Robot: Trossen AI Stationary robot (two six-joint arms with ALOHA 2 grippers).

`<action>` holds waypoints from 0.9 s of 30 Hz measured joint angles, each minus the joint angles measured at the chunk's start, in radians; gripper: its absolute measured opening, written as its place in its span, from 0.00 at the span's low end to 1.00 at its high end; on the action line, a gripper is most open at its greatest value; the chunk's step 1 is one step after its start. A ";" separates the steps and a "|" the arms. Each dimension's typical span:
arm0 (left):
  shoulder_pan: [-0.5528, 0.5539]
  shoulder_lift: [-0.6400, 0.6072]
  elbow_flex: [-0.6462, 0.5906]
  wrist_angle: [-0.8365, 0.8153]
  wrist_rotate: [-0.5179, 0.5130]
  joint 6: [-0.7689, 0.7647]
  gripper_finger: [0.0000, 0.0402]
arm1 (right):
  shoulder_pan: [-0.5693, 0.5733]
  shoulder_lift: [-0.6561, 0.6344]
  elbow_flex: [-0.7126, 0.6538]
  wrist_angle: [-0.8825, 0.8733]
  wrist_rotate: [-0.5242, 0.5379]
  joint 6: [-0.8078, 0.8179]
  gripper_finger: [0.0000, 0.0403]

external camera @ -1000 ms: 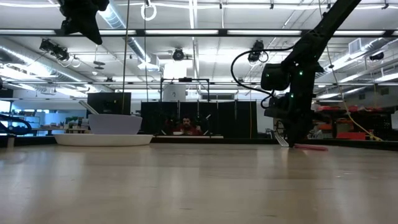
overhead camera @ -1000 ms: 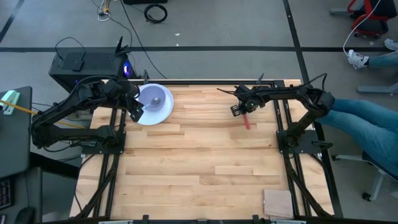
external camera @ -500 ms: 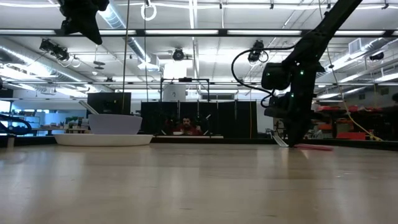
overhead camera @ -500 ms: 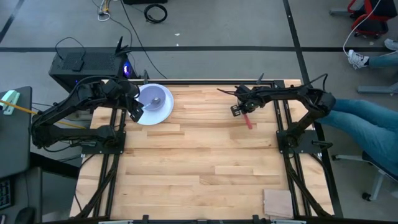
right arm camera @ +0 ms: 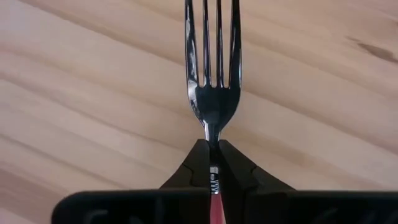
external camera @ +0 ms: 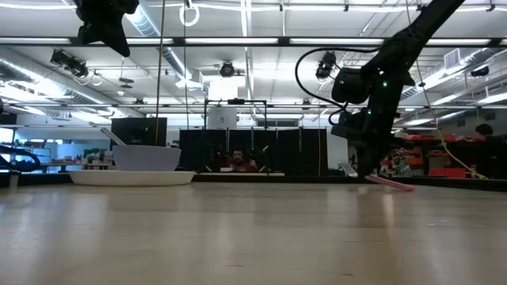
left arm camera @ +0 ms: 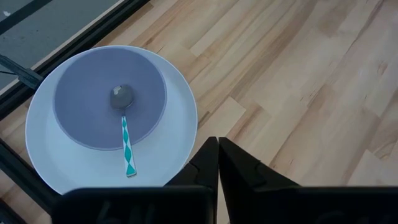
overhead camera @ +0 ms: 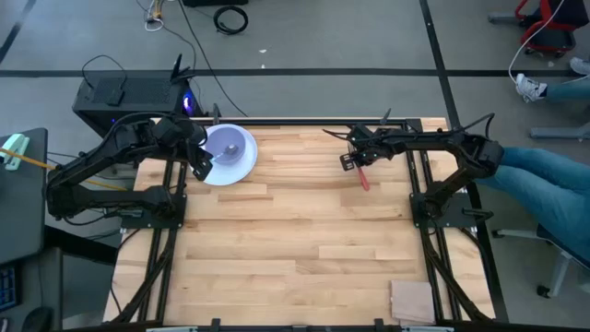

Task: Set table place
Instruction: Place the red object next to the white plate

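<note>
Near the tabletop's far right corner, your right gripper pinches the red-handled fork at its neck. Your left gripper, pressed together, hovers beside the plate carrying bowl and spoon.

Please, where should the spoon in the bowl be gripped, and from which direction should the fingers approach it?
Probably the handle: the spoon lies with its head down in the bowl and its patterned handle leaning out over the bowl's rim, above the plate. Come from above, fingers across the handle just outside the rim, where there is room beneath.
</note>
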 joint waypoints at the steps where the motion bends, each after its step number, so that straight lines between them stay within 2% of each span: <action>1: 0.000 0.000 0.000 0.000 0.000 0.000 0.04 | 0.005 -0.002 0.000 0.003 0.000 0.003 0.03; 10: 0.000 0.000 0.000 0.000 0.000 -0.001 0.05 | 0.043 -0.003 0.039 0.009 0.002 0.026 0.03; 19: 0.000 0.000 0.000 0.000 0.000 0.000 0.06 | 0.105 0.007 0.214 0.011 0.026 0.019 0.03; 27: 0.000 0.000 0.000 0.002 0.000 0.003 0.04 | 0.160 0.125 0.380 0.023 0.096 0.129 0.01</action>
